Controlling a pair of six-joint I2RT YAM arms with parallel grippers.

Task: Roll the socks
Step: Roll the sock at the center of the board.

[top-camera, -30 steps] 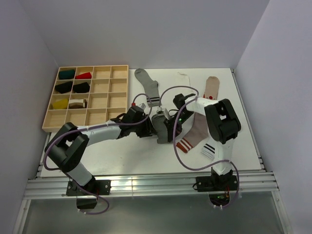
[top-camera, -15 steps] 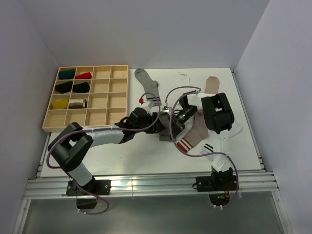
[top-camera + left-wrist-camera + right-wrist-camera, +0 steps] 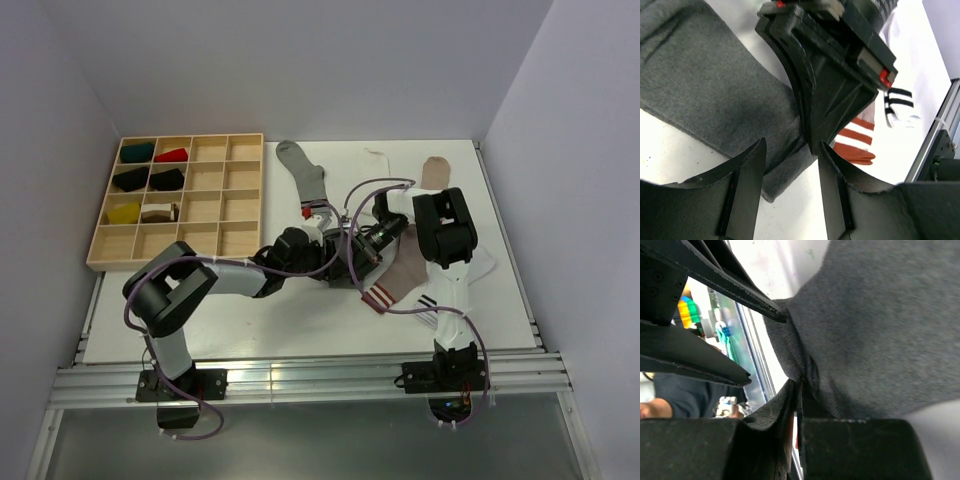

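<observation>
From above, the left gripper (image 3: 333,258) and right gripper (image 3: 350,258) meet tip to tip mid-table. They sit between the striped sock (image 3: 300,172) behind them and the taupe sock (image 3: 405,268) on the right, and they hide most of what they are working on. The tray (image 3: 246,140) sits far left with a few bundles in its compartments.

In the left wrist view, the dark sock (image 3: 705,95) lies flat on the table. The left jaws stand apart over its near edge, straddling the right gripper's tip (nothing looks squeezed between them). They are probably spread to take a hold beside that pinch.

In the right wrist view, the right jaws are closed on a puckered fold at the dark sock's edge. This is likely the anchor for starting the roll. The left fingers stand open just beside it.
</observation>
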